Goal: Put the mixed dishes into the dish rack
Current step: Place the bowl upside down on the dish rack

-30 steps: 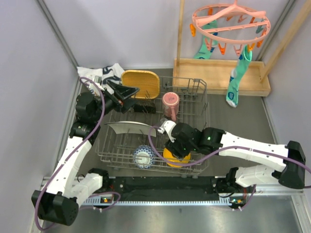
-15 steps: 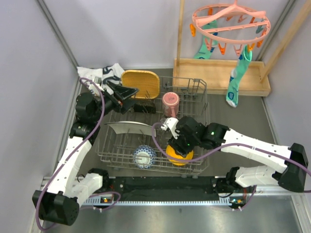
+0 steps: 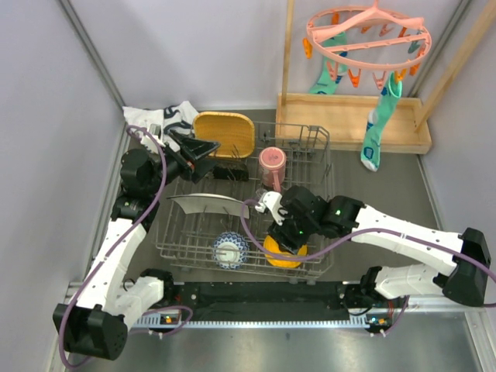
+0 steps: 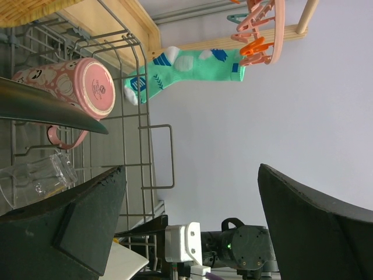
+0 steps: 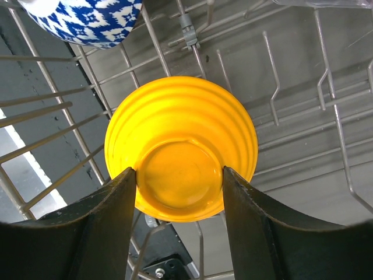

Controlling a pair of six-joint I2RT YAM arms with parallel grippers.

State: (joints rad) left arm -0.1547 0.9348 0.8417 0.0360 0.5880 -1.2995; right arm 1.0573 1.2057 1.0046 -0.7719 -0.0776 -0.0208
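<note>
orange bowl (image 5: 180, 116) (inverted) in right end effector (image 5: 179, 173).

bright, even, diffuse light; faint soft shadows; sharp overhead view; wrist views' near foreground blurred

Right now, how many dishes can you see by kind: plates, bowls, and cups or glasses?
Plates: 2 (black plate, pale plate)
Bowls: 2 (blue-white bowl, orange bowl)
Cups and glasses: 2 (pink cup, clear glass)
Total: 6
</note>
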